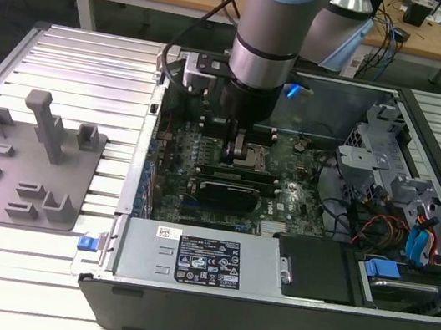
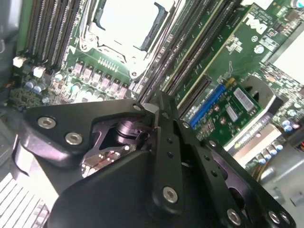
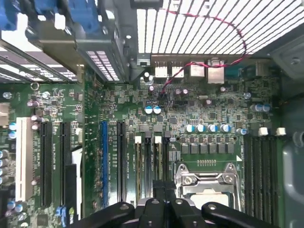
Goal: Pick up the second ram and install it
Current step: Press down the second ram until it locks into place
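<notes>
Exterior view showed the black hand (image 1: 239, 153) lowered inside the open dark computer case (image 1: 264, 308). Its fingers sat together above the green motherboard's memory slots (image 3: 152, 161).

Claw (image 1: 238, 153) low inside open case (image 1: 264, 308); drive cage (image 1: 384, 150) crowds one side, apparently.

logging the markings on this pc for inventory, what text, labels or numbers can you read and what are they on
No text here is clear enough to quote.
Black and white label on the grey metal power supply box: print too small to read.
Small white sticker on the same box: too small.
White lettering on the green motherboard, first wrist view: blurred.
White emblem on that board, second wrist view: too blurred to quote.
</notes>
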Robot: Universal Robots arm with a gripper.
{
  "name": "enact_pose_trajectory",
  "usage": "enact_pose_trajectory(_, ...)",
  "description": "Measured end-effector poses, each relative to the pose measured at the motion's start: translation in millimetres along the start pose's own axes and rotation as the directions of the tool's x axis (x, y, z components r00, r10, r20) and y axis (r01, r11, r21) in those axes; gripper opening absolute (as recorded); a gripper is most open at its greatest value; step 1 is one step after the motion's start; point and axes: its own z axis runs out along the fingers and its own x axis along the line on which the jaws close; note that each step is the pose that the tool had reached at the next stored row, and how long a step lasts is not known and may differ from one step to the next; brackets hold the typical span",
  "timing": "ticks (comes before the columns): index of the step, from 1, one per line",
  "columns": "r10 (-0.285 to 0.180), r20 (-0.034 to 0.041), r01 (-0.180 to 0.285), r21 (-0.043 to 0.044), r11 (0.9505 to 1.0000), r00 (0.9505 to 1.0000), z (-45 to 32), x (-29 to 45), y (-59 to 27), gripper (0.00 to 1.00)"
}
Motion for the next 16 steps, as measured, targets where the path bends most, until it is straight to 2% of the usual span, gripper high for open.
enact_pose_trajectory(1, 0.0, -0.0001, 0.0, 0.0, 1.0, 1.0, -3.1, -0.1, 0.2, 0.08)
enact_pose_trajectory(4, 0.0, -0.0001, 0.0, -0.0002, 1.0, 1.0, -3.7, -0.2, -2.8, 0.08)
enact_pose_trajectory(6, 0.0, 0.0, 0.0, 0.0, 1.0, 1.0, -4.1, -0.3, -13.2, 0.08)
enact_pose_trajectory(8, 0.0, -0.0001, 0.0, -0.0001, 1.0, 1.0, -4.8, -0.4, -27.8, 0.08)
enact_pose_trajectory(10, 0.0, -0.0001, 0.0, -0.0001, 1.0, 1.0, -5.1, -0.5, -35.6, 0.08)
enact_pose_trajectory(16, 0.0, 0.0, 0.0, 0.0, 1.0, 1.0, -5.1, -0.5, -36.2, 0.08)
